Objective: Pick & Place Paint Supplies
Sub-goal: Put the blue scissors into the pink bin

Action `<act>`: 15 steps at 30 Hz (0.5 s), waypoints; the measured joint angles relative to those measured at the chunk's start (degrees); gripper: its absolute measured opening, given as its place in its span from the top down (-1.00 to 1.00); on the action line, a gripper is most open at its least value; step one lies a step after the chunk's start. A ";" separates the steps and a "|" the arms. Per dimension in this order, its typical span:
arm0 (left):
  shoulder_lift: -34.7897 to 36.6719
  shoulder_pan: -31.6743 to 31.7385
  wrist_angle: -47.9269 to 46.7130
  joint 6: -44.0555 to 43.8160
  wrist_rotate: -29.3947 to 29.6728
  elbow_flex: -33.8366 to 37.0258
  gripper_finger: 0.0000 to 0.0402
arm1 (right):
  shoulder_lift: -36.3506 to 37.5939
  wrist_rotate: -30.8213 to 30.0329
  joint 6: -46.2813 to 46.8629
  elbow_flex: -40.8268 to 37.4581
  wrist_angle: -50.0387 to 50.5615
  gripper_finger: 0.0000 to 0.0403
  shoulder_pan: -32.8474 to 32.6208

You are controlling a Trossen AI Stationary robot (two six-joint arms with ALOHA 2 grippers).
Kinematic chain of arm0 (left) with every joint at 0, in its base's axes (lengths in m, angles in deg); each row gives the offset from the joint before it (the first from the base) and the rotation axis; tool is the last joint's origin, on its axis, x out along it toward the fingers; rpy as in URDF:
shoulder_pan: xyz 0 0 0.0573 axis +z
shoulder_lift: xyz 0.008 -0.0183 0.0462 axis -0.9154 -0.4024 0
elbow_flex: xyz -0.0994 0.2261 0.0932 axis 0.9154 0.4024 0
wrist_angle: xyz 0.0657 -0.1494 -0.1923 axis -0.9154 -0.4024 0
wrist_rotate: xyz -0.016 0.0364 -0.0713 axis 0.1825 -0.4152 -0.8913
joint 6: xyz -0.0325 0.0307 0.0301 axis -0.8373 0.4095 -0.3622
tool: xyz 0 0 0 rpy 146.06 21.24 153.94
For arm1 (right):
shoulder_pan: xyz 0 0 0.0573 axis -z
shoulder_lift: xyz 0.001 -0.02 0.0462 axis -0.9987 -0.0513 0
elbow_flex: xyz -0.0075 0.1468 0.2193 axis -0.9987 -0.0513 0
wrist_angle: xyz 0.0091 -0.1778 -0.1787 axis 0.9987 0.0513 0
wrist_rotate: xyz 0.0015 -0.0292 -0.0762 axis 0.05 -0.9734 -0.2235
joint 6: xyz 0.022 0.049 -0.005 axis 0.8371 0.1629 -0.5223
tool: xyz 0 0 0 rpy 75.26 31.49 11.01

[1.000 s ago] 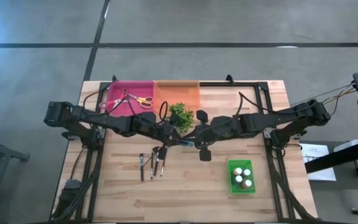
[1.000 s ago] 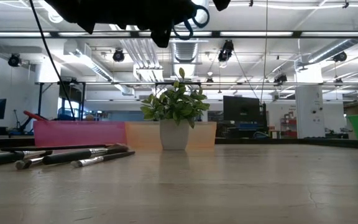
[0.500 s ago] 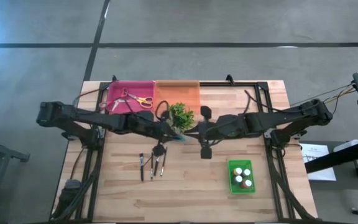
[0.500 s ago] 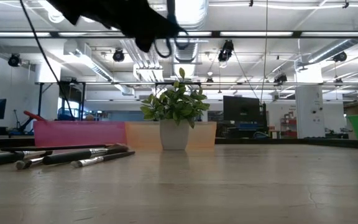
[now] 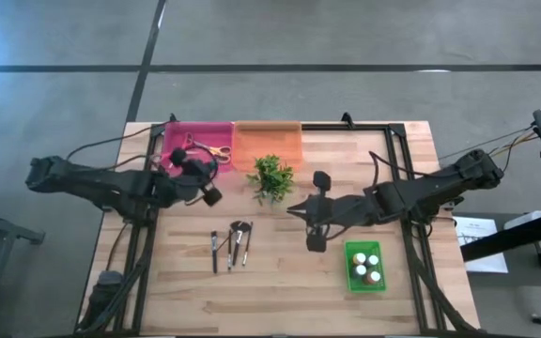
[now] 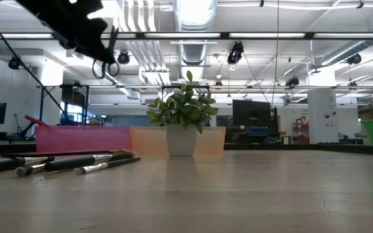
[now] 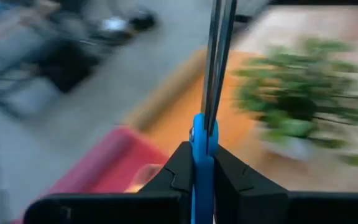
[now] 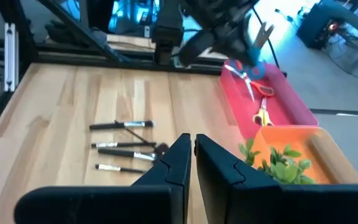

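Just in front of the plant [image 5: 270, 176], a little to its left, the brushes [image 5: 231, 246] lie side by side on the bare table [image 5: 280, 282], some handles pointing away from the plant and some toward it. One of them has a fluffy brown head [image 5: 239, 228] at the end nearest the pot. In the low view the same brushes [image 6: 76, 160] rest flat on the wood, left of the white pot [image 6: 182, 140].

To the plant's right and slightly forward, the right arm [image 5: 411, 192] reaches in over the table. Its jaws are clenched on nothing and hang between the plant and the green bin [image 5: 350, 272]. That bin stands farther off to the plant's front right and holds small paint bottles [image 5: 366, 266] with white and brown caps, standing upright.

To the plant's left, the left arm [image 5: 111, 183] holds its jaws raised well above the table, over the near edge of the pink tray [image 5: 181, 141]. They are clamped on the blue-handled scissors [image 7: 202, 155], whose closed blades stick straight out ahead of the fingers.

Behind the plant sits the orange tray [image 5: 269, 141], close to the leaves. The pink tray touches its left side, and two more pairs of scissors [image 5: 216, 150] lie inside it, one with yellow handles and one with red.
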 joint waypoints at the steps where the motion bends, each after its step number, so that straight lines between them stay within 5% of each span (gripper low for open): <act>1: 0.78 0.66 0.35 0.20 2.68 1.21 0.87 | 0.02 -0.08 0.06 -0.11 0.38 0.89 -0.22; 7: 2.41 12.51 3.09 2.05 1.56 7.47 0.87 | -0.17 -0.11 0.24 -1.94 0.15 0.89 -1.03; 15: 1.62 35.66 22.69 11.32 -19.11 16.59 0.87 | -0.22 -2.24 -0.22 -6.98 -3.07 0.89 -1.01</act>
